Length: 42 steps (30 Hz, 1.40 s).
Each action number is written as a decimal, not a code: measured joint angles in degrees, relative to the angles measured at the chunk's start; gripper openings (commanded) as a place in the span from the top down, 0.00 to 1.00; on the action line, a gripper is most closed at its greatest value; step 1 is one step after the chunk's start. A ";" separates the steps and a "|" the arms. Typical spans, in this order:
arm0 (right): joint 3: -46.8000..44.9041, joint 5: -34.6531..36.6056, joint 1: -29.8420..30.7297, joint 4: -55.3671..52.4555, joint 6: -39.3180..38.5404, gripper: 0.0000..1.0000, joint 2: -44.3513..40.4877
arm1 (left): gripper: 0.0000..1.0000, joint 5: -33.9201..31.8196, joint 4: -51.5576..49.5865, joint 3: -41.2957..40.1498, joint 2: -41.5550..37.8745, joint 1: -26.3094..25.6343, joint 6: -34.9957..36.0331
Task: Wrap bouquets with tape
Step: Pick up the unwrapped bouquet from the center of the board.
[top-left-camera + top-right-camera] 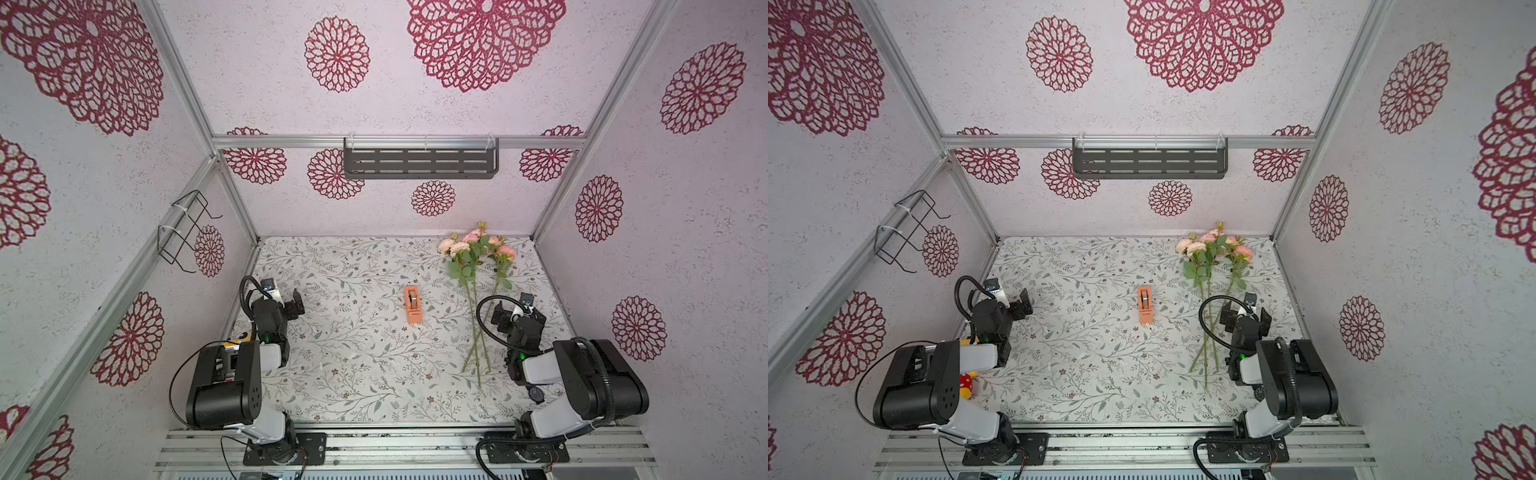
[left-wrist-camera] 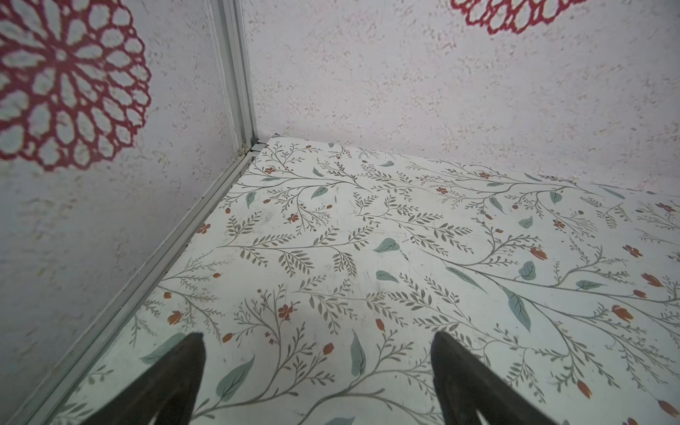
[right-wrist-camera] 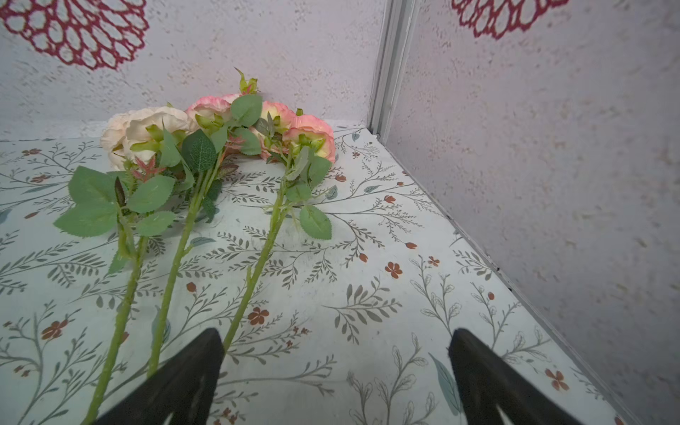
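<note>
Nearest the arm bases, a black wristwatch [image 1: 536, 394] lies beside the right arm. A yellow-and-red object [image 1: 967, 384], too hidden to name, sits under the left arm. Neither looks part of the job. Just beyond, the bouquets [image 1: 468, 286] lie loose on the surface [image 1: 353, 374], three stems crossing at their near ends and fanning toward pink and peach blooms by the far wall. The right fingers [image 3: 184, 379] hang spread and empty just beside those stems. The left fingers [image 2: 173, 382] are equally spread over bare surface, well apart from them. Nothing is bundled, so gathering likely comes first: close low where the stems cross, catching all three. The tape [image 1: 412, 305], in its orange dispenser, stands mid-surface, unobstructed for the left arm. The right arm's looping cable [image 1: 478, 313] overhangs the stems and could snag. Farther back, a slotted shelf [image 1: 419, 158] and a wire rack [image 1: 183, 232] hang on the walls.
</note>
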 measured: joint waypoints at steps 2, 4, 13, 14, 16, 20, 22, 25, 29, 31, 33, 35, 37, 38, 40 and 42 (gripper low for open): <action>0.00 0.00 0.00 -0.02 0.00 0.01 0.00 | 0.02 -0.02 0.00 0.00 0.00 0.00 0.00; 0.00 0.00 0.00 -0.02 0.00 0.01 0.00 | 0.02 0.00 0.00 0.00 0.00 0.00 0.00; 0.00 0.00 0.00 -0.02 0.00 0.01 0.00 | 0.02 -0.02 0.00 0.00 0.00 0.00 0.00; 0.00 0.00 0.00 -0.02 0.00 0.01 0.00 | 0.02 -0.02 0.00 0.00 0.00 0.00 0.00; 0.00 0.00 0.00 -0.02 0.00 0.01 0.00 | 0.02 -0.02 0.00 0.00 0.00 0.00 0.00; 0.00 0.00 0.00 -0.02 0.00 0.01 0.00 | 0.02 -0.02 0.00 0.00 0.00 0.00 0.00; 0.00 0.00 0.00 -0.02 0.00 0.01 0.00 | 0.02 -0.02 0.00 0.00 0.00 0.00 0.00; 0.00 0.00 0.00 -0.02 0.00 0.01 0.00 | 0.02 -0.02 0.00 0.00 0.00 0.00 0.00; 0.00 0.04 0.00 -0.02 0.02 0.01 0.00 | 0.02 -0.17 0.00 0.00 0.00 0.00 -0.02; 0.00 0.33 0.07 -0.59 0.02 0.01 -0.31 | 0.02 -2.21 -1.03 0.13 -0.37 -0.28 -0.24; -0.11 1.46 0.74 -1.68 -0.07 0.01 -1.86 | 0.02 -6.19 -6.64 1.11 -3.37 -1.25 -0.42; 0.31 4.83 2.93 -7.67 0.15 0.01 -7.93 | 0.02 -9.49 -14.36 3.37 -10.27 -2.84 -1.73; 2.93 7.02 4.28 -17.25 3.78 0.01 -16.50 | 0.02 -10.43 -20.24 6.60 -18.12 -3.67 -6.14; 5.81 7.61 4.39 -23.89 7.56 0.01 -21.33 | 0.02 -11.08 -23.52 8.74 -22.23 -3.82 -9.92; 12.22 3.58 1.92 -33.07 12.70 0.01 -28.83 | 0.02 -10.25 -27.98 12.09 -28.09 -2.51 -17.16; 16.68 -5.11 -1.38 -37.00 14.43 0.01 -32.52 | 0.02 -6.34 -30.05 13.38 -30.73 0.31 -22.36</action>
